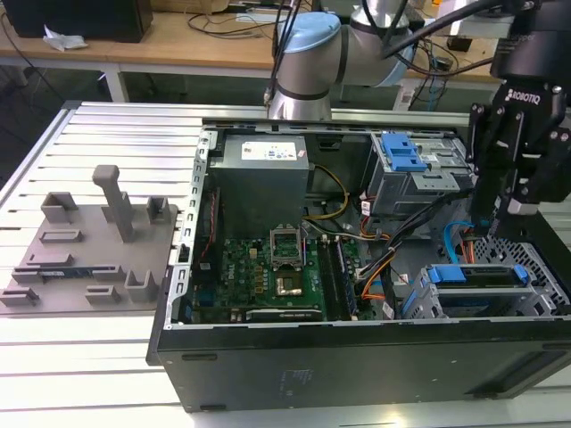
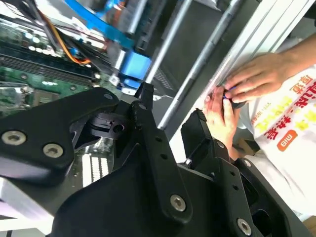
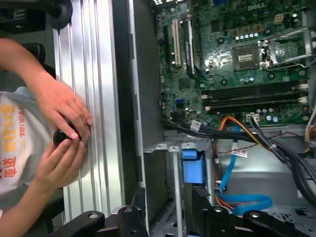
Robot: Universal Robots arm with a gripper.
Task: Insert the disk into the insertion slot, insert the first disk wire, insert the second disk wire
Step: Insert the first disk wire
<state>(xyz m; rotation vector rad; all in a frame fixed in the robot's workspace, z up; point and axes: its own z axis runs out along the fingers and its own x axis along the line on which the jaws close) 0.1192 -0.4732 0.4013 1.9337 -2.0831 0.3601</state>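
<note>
I hold the claw [image 1: 501, 214] over the corner of the open computer case [image 1: 357, 366] at the exterior view's right, just above the insertion slot [image 1: 540, 290], the low perforated cage. In the second wrist view its fingers [image 2: 148, 128] stand spread, and only the case wall shows through the gap, so the claw carries nothing.

The disk [image 1: 477, 275] lies flat inside that cage. Its blue caddy shows along the open top, level with the cage walls, so I judge the first step done. The claw hangs at the cable side of the cage and not over the drive's middle, which suits work on the wires and not on the drive.

A blue cable [image 1: 457, 241], likely one of the disk wires, loops down beside the cage, with orange wires [image 1: 379, 267] nearer the board. I cannot tell whether any plug sits in the drive, because the ends are hidden. The taller cage with the blue latch [image 1: 406, 160] stands apart from the claw.

In the first wrist view a person's hands [image 3: 64, 113] cup a small black knob [image 3: 63, 136] on the slatted bench [image 3: 98, 74], outside the case and well clear of the arm.
</note>
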